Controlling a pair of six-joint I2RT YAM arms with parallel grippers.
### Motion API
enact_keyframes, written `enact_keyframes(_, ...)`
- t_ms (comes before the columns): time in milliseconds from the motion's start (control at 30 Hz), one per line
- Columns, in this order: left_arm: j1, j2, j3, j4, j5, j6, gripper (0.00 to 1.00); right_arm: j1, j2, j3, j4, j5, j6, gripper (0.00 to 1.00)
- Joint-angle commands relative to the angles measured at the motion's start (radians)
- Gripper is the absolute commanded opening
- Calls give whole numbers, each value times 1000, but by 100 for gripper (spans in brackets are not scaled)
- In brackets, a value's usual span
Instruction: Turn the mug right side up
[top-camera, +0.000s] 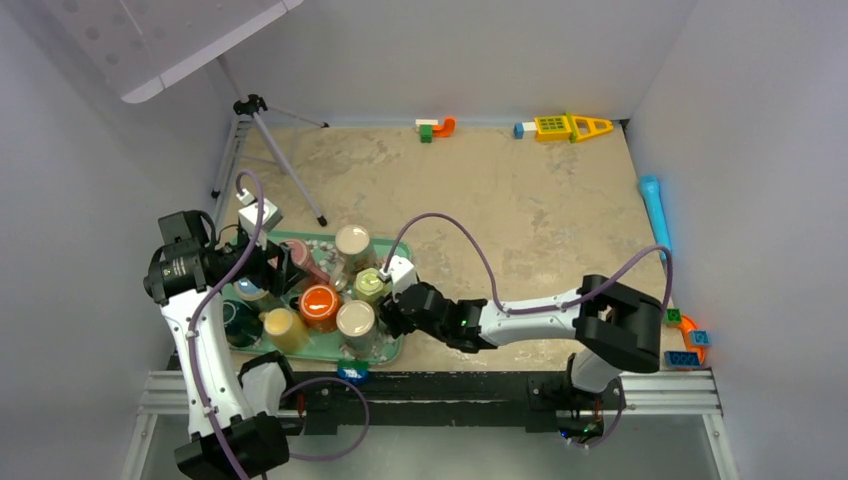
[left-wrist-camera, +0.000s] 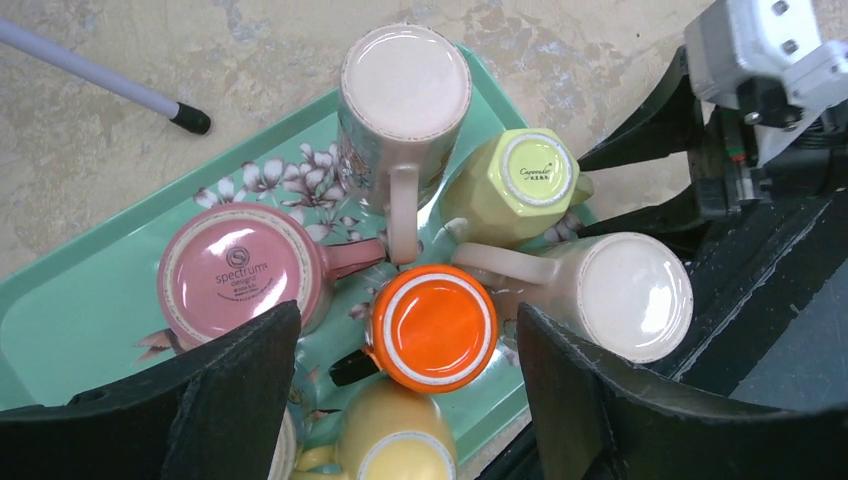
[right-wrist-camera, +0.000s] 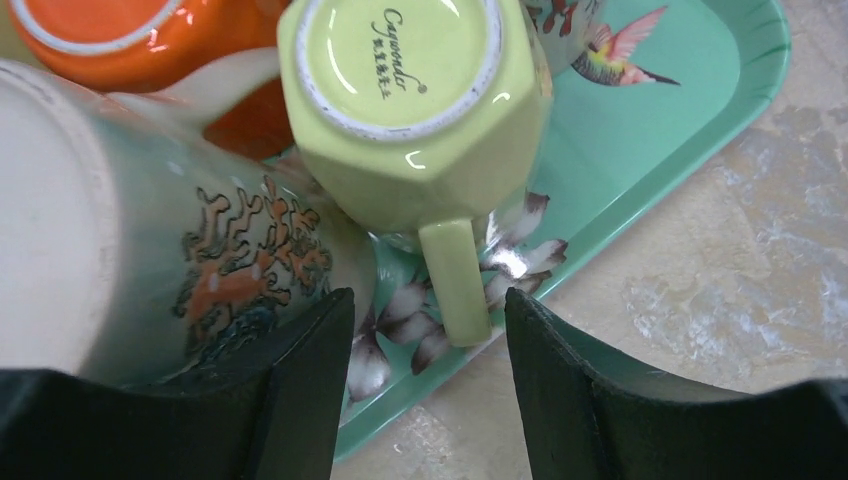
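Right wrist view: lime-green faceted ceramic mug (right-wrist-camera: 415, 110) sits upside down on the mint floral tray (right-wrist-camera: 700, 120). Glazed, rigid, slick, chippable, probably middling weight; handle (right-wrist-camera: 455, 280) looks the best hold. Right end effector (right-wrist-camera: 428, 310) straddles it, not yet clamped; left end effector (left-wrist-camera: 405, 325) released, empty. Base stamp reads roughly "Cayonder"; round pink mug (left-wrist-camera: 240, 275) says "spectrum".

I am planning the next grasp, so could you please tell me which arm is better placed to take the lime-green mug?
Right. The right tool stands open around the handle of the lime-green mug, at the edge of the tray. The left tool hangs open above the orange mug instead.
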Motion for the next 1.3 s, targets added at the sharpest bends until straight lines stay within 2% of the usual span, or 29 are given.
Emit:
enact_keyframes(0,0,-5,41,4,54,-6,83,-8,25,59,34,43,1,58)
enact_keyframes(67,-1,-1,42,4,52,-10,83,-16,57,68,39,36,1,55)
enact_keyframes(133,0,2,45,4,53,-16,83,-25,95,85,38,37,1,46)
enact_keyframes(167,0,3,47,5,54,-20,83,-28,112,99,33,36,3,37)
enact_keyframes(200,0,4,49,4,60,-21,83,-30,126,105,28,36,3,32)
enact_keyframes(267,0,8,60,-9,70,-21,83,-34,134,114,22,42,7,6)
enact_keyframes(300,0,11,71,-22,81,-22,83,-33,124,117,14,44,9,0)
enact_keyframes(433,0,55,160,-115,132,-45,82,-33,15,104,-28,31,-5,0)
enact_keyframes(567,-20,103,262,-161,169,-146,78,-33,-185,79,-67,-4,0,0)
enact_keyframes(733,-88,109,335,-87,203,-326,75,-53,-413,82,-89,-7,-7,0)
enact_keyframes(833,-150,133,387,-11,239,-466,76,-160,-517,82,-28,-82,6,0)
enact_keyframes(933,-228,160,402,131,313,-672,80,-277,-590,44,166,-208,21,0)
enact_keyframes(1100,-393,158,313,576,337,-1115,88,-287,-567,92,359,-237,14,0)
enact_keyframes(1167,-454,166,293,702,318,-1221,89,-287,-543,116,395,-269,24,0)
enact_keyframes(1267,-487,206,309,791,286,-1324,90,-287,-516,133,424,-317,46,0)
